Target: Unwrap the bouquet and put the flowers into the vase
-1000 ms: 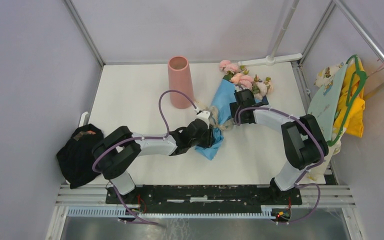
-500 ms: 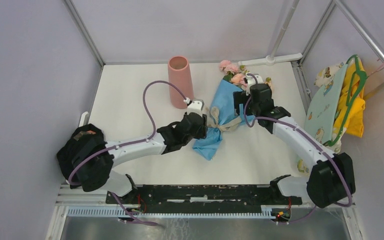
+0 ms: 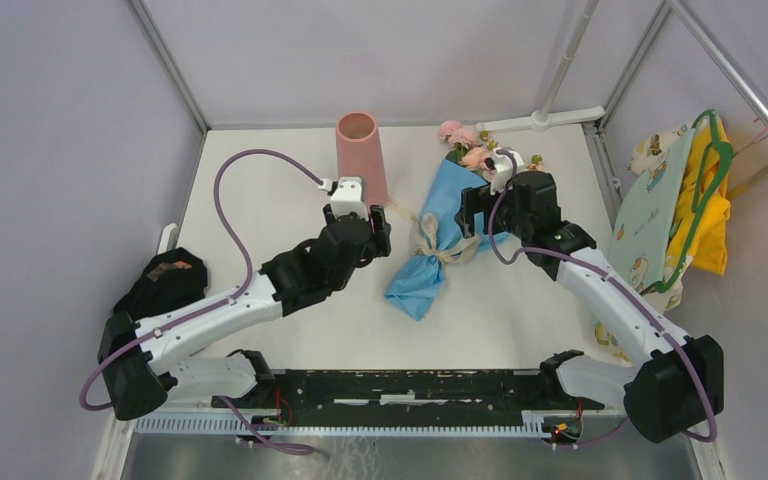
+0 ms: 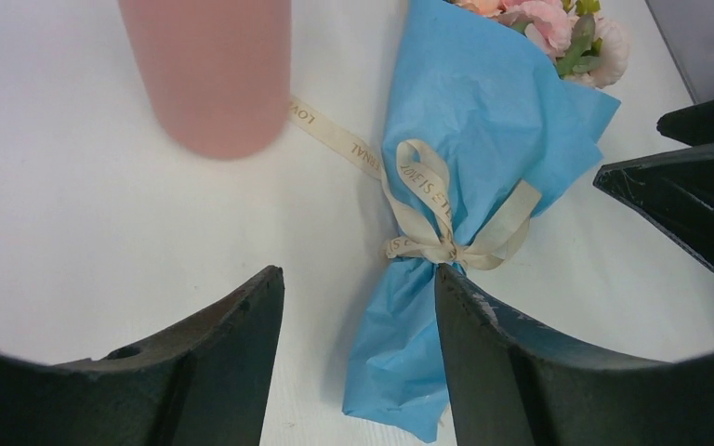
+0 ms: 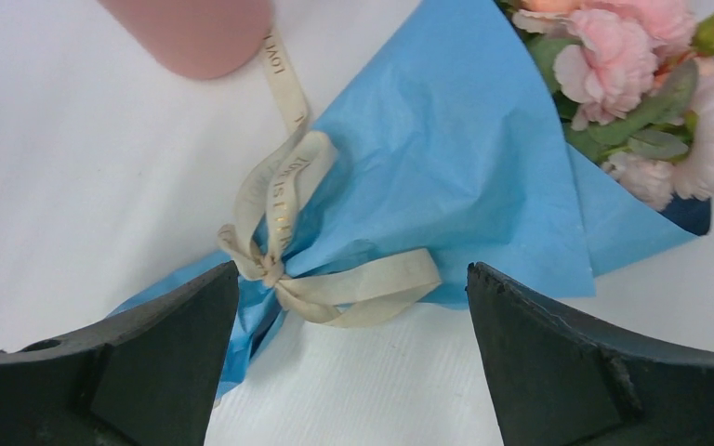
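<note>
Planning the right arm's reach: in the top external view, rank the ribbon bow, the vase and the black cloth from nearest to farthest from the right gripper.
From the right gripper:
1. Ribbon bow, just to its left, slightly nearer the bases.
2. Vase, farther left, toward the back.
3. Black cloth, at the table's far left edge.
</note>
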Available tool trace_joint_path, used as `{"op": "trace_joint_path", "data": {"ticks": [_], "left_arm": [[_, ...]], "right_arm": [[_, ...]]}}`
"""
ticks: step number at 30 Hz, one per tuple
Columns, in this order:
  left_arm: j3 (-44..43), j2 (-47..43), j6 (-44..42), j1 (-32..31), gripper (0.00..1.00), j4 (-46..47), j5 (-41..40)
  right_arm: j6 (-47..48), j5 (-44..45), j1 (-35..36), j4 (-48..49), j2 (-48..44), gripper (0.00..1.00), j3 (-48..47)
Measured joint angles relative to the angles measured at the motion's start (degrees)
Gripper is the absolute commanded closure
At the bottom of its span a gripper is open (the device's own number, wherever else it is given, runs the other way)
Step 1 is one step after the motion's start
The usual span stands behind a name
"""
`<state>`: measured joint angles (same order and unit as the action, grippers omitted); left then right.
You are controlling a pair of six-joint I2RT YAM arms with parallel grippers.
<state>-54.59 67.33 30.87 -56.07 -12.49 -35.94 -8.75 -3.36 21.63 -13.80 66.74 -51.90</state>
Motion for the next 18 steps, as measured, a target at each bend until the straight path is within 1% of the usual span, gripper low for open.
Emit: {"op": "trace_joint_path", "data": {"ticks": [2, 5, 9, 11, 18], "left_arm": [[-0.04, -1.01, -0.17, 0.00, 0.33, -1.03, -0.72], [-0.09, -2.03, -0.22, 0.02, 0.33, -1.86, -1.57], [-0.09, -2.27, -0.22, 0.00, 0.32, -2.19, -2.08], [-0.09, -2.27, -0.24, 0.00, 0.32, -2.43, -2.56], [-0.09, -2.27, -0.31, 0.00, 0.32, -2.49, -3.48]], "right_arm": [[0.22, -2.16, 0.48, 0.09, 0.00, 0.02, 0.00], [1.44, -1.81, 2.47, 0.00, 0.00, 0.02, 0.00], [4.48, 4.63, 9.66, -0.39, 0.02, 0.02, -0.02], [5.20, 6.45, 12.61, -0.57, 0.26, 0.02, -0.04], [5.70, 7.74, 13.62, -1.79, 4.26, 0.02, -0.15]]}}
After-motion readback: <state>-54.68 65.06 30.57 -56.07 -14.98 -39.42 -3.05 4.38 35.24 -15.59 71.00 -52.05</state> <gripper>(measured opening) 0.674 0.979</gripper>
